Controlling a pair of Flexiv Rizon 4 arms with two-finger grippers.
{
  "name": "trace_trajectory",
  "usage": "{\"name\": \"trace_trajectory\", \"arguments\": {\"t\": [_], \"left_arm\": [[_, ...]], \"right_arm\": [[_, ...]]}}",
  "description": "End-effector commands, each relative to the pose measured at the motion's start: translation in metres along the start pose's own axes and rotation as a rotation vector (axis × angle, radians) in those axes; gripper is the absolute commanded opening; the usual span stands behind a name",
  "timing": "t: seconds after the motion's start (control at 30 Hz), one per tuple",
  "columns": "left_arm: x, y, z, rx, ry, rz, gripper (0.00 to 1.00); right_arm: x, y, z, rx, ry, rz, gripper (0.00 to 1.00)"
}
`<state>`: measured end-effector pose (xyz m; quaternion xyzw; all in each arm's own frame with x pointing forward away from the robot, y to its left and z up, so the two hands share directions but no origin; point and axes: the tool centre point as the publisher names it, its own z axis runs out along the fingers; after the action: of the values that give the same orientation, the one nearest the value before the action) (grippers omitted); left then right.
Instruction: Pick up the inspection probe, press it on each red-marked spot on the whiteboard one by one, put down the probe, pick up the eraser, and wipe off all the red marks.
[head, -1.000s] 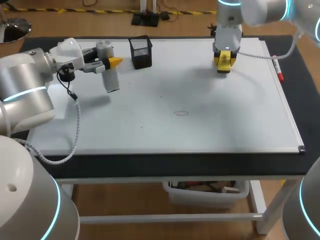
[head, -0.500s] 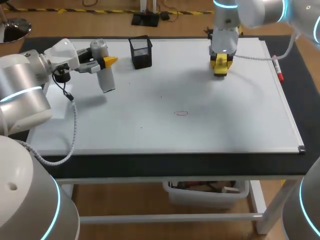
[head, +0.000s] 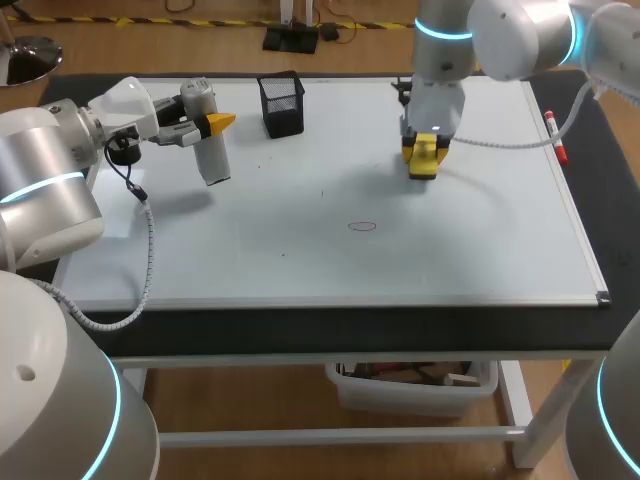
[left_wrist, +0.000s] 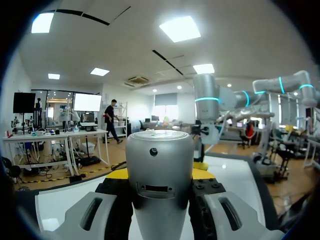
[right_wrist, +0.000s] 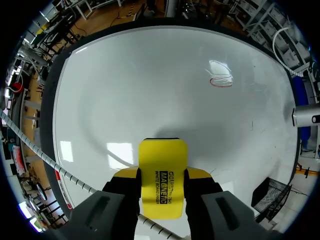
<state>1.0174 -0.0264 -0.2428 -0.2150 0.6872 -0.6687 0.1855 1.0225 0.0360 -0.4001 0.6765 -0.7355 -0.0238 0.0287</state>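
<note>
The grey cylindrical probe (head: 209, 140) hangs tilted above the whiteboard's (head: 300, 250) far left part, with my left gripper (head: 203, 127) shut on it. In the left wrist view the probe (left_wrist: 159, 165) stands between the fingers (left_wrist: 116, 174). My right gripper (head: 426, 148) is shut on the yellow eraser (head: 424, 160), low over the board's far middle. The right wrist view shows the eraser (right_wrist: 162, 170) in the gripper (right_wrist: 162, 180), pointing down at the board. A small red oval mark (head: 362, 226) lies on the board, nearer and to the left of the eraser. This red mark (right_wrist: 220, 81) sits well short of the eraser.
A black mesh pen holder (head: 283, 104) stands at the far edge between the two grippers. A red marker (head: 556, 141) lies along the board's right frame. A few tiny dark specks dot the board near the middle.
My right arm has carried the eraser leftward and nearer, toward the board's middle. My left arm shifted the probe slightly left and away, then kept still.
</note>
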Motion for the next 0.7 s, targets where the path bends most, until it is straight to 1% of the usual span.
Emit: {"name": "trace_trajectory", "arguments": {"t": [0.03, 0.1, 0.23, 0.37, 0.53, 0.7], "left_arm": [[0.000, 0.000, 0.001, 0.005, -0.003, 0.002, 0.00], [0.000, 0.000, 0.001, 0.005, -0.003, 0.002, 0.00], [0.000, 0.000, 0.001, 0.005, -0.003, 0.002, 0.00], [0.000, 0.000, 0.001, 0.005, -0.003, 0.002, 0.00], [0.000, 0.000, 0.001, 0.005, -0.003, 0.002, 0.00], [0.000, 0.000, 0.001, 0.005, -0.003, 0.002, 0.00]], "right_arm": [[-0.020, 0.046, -0.006, 0.104, 0.030, 0.002, 0.00], [-0.032, 0.057, -0.006, 0.102, 0.047, -0.010, 0.00], [-0.061, 0.082, -0.003, 0.106, 0.090, -0.077, 0.00], [-0.084, 0.100, 0.003, 0.101, 0.088, -0.145, 0.00], [-0.103, 0.111, 0.006, 0.111, 0.080, -0.190, 0.00], [-0.115, 0.117, 0.007, 0.121, 0.064, -0.200, 0.00]]}}
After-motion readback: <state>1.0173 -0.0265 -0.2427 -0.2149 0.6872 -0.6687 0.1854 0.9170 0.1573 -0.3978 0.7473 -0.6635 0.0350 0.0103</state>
